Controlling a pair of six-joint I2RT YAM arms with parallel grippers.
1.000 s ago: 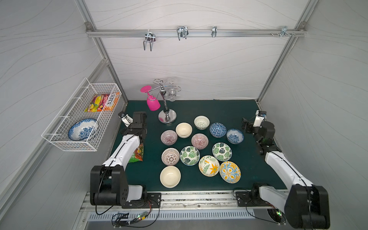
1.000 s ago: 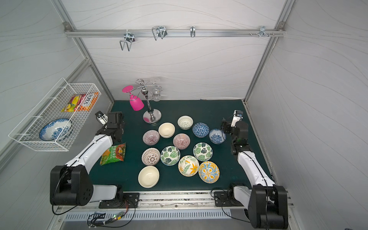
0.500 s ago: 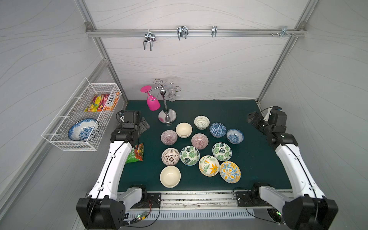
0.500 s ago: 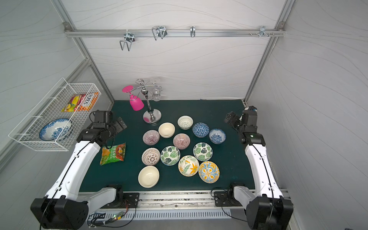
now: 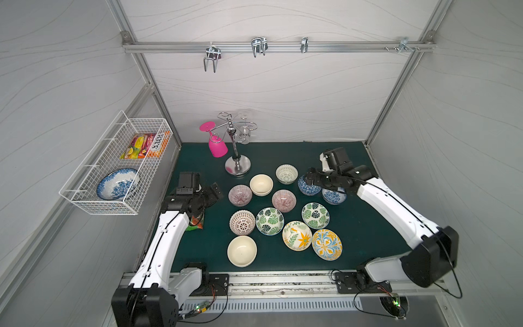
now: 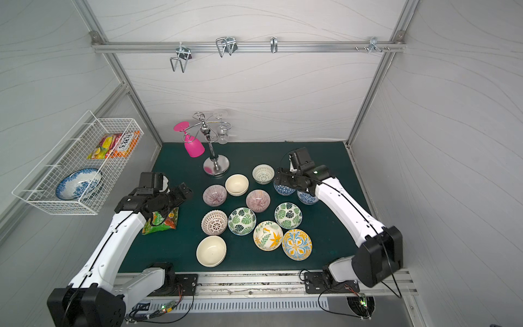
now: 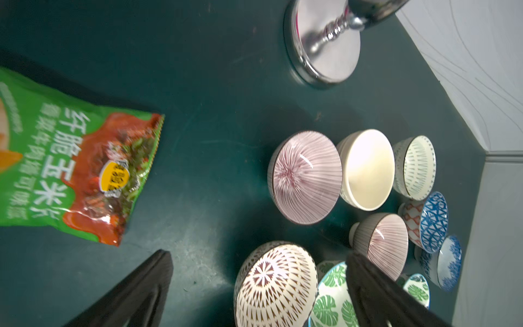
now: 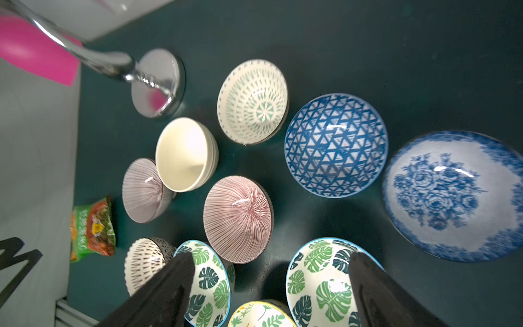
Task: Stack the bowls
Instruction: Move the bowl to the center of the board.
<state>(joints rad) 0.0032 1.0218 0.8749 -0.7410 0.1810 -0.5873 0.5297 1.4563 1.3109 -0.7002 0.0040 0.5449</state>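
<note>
Several small bowls stand singly on the green mat, none inside another. Among them are a cream bowl (image 5: 261, 184), a pink-striped bowl (image 5: 240, 195), a brown lattice bowl (image 5: 242, 222), a green-leaf bowl (image 5: 269, 220) and a yellow-floral bowl (image 5: 297, 239). My left gripper (image 5: 216, 191) (image 7: 259, 256) hangs open and empty just left of the pink-striped bowl (image 7: 305, 177). My right gripper (image 5: 310, 177) (image 8: 271, 257) is open and empty over the blue triangle bowl (image 5: 307, 188), partly covering it. A blue-flowered bowl (image 8: 452, 195) sits beside that.
A chrome glass stand (image 5: 237, 167) with a pink wine glass (image 5: 217, 145) stands at the back left of the mat. A green snack bag (image 6: 161, 222) lies under my left arm. A wire basket (image 5: 85, 198) on the left wall holds a larger blue-and-white dish (image 5: 117, 184).
Both arms have swung inward from the mat's sides toward the bowls. The right gripper now hangs over the blue bowls. The left gripper has neared the pink-striped bowl.
</note>
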